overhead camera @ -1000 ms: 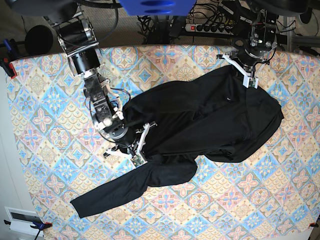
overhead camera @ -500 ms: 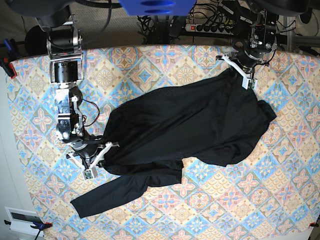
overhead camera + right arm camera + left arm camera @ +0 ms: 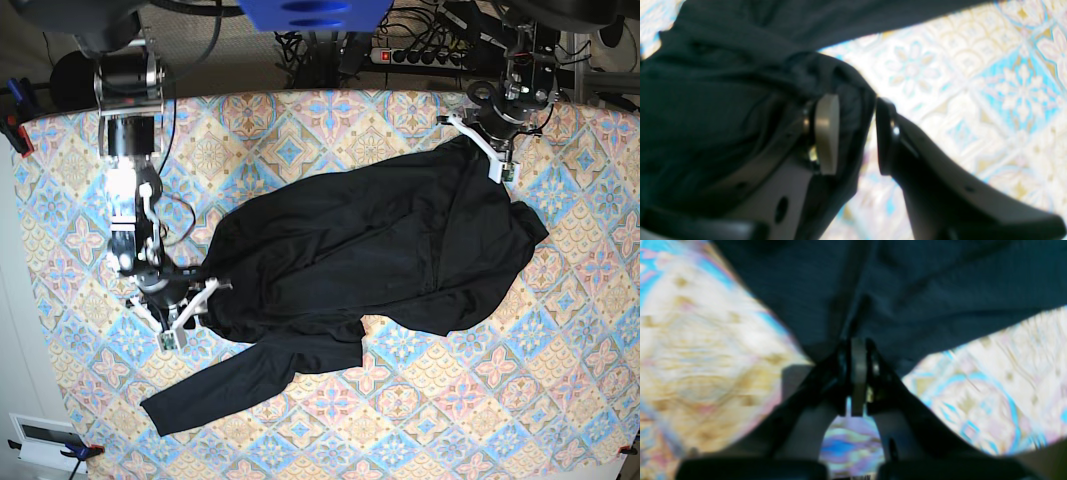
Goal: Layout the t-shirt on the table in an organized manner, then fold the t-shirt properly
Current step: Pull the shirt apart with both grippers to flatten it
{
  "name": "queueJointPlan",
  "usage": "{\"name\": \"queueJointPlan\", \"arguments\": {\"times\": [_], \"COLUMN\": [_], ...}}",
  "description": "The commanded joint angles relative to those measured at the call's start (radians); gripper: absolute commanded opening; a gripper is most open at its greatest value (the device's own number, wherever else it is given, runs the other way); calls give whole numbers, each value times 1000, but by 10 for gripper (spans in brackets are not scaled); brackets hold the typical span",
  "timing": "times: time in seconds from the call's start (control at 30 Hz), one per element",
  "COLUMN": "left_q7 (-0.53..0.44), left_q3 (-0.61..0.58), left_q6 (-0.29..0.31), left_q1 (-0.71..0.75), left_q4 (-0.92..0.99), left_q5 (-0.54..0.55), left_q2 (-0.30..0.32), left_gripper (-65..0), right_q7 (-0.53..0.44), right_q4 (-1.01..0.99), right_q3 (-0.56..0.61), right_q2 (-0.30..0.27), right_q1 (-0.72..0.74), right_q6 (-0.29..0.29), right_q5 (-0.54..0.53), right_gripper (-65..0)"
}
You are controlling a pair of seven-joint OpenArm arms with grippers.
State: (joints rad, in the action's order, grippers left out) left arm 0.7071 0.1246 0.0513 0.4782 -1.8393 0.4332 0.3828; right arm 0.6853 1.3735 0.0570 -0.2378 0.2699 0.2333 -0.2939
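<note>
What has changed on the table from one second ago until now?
The right gripper dragged its edge of the t-shirt toward the table's left side in the base view, spreading the body wider, and its jaws have now opened. The left gripper stayed shut on the far edge; the lower sleeve stayed put.

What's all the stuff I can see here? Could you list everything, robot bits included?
t-shirt: one, black, long sleeves, spread rumpled across the middle of the table, one sleeve trailing toward the near left corner.
table: one, covered in blue, pink and cream tile-pattern cloth, fills most of the base view.
power strip: one, pale, with cables, at the table's near left corner.
clamps: red and black, on the table's left edge.
left gripper: one, white fingers, far right of the base view, shut on the t-shirt's edge.
right gripper: one, left of the base view, open, with a fold of t-shirt between the fingers.
</note>
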Motion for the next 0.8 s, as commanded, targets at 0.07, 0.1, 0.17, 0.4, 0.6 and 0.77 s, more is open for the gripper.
{"name": "queueJointPlan", "arguments": {"times": [0.07,0.1,0.17,0.4,0.6,0.77], "left_q7": [-14,-14,-13,-11,-13,-13], "left_q3": [11,11,11,8,8,8], "left_q6": [5,5,5,2,0,0], "left_q1": [-3,-3,-16,-46,-57,-62], "left_q4": [-47,-53,-56,-56,-59,-59], "left_q5": [0,0,-1,-1,-1,-1], "left_q2": [12,12,12,8,8,8], "left_gripper": [-641,-641,-640,-640,-640,-640], "right_q7": [15,15,21,9,-32,-29], "right_q4": [77,83,85,47,43,39], "right_q3": [2,2,2,2,-7,-1], "right_q2": [-5,-5,-5,-5,-5,-5], "right_q1": [-54,-70,-103,-133,-134,-136], "right_q6": [-2,-2,-2,-2,-2,-2], "right_q5": [0,2,2,55,178,183], "right_gripper": [-466,-466,-465,-465,-465,-469]}}
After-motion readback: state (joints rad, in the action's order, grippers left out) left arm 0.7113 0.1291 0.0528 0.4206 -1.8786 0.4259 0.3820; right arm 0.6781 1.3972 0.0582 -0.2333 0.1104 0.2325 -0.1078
